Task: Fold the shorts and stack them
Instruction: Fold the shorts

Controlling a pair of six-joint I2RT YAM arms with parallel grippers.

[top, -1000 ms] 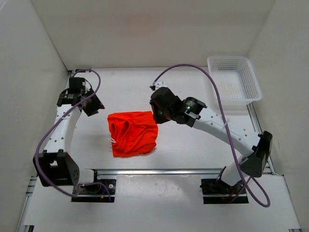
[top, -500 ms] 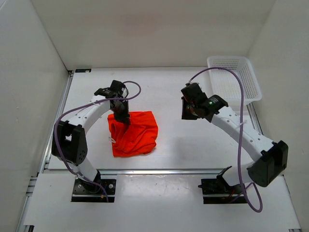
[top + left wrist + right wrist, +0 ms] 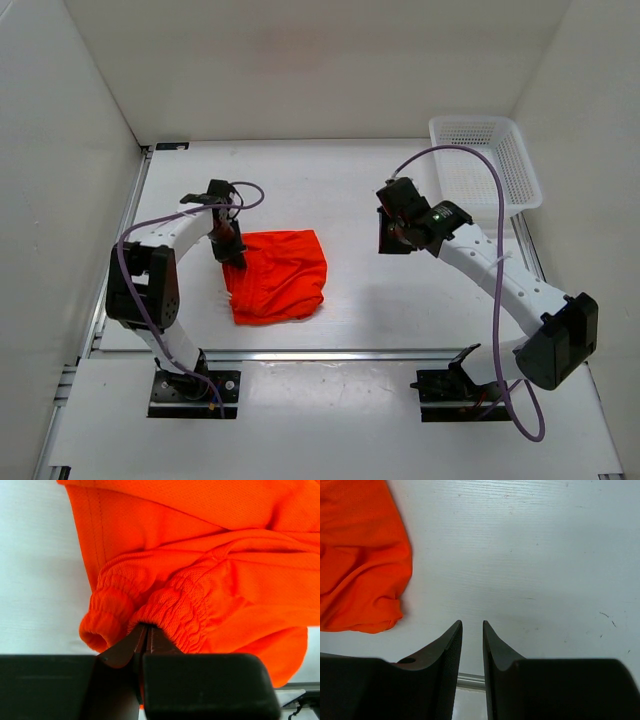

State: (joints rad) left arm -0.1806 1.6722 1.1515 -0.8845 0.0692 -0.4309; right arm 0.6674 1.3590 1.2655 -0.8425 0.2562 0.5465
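The orange-red shorts (image 3: 278,275) lie folded on the table left of centre. My left gripper (image 3: 232,255) is at their upper left corner, shut on the gathered elastic waistband (image 3: 175,605); the jaws meet at my left gripper's tips (image 3: 146,628) with fabric between them. My right gripper (image 3: 392,240) hangs over bare table to the right of the shorts, apart from them. In the right wrist view my right gripper (image 3: 472,625) shows a narrow gap between its jaws and holds nothing; the shorts (image 3: 360,560) lie at the upper left. The drawstring shows at the shorts' left edge.
A white mesh basket (image 3: 484,165) stands at the back right corner. White walls close in the table on three sides. An aluminium rail (image 3: 330,353) runs along the near edge.
My left gripper moved from the shorts' top edge down-left to their upper left corner and pulled the waistband edge leftward. My right arm stayed nearly still after retreating right.
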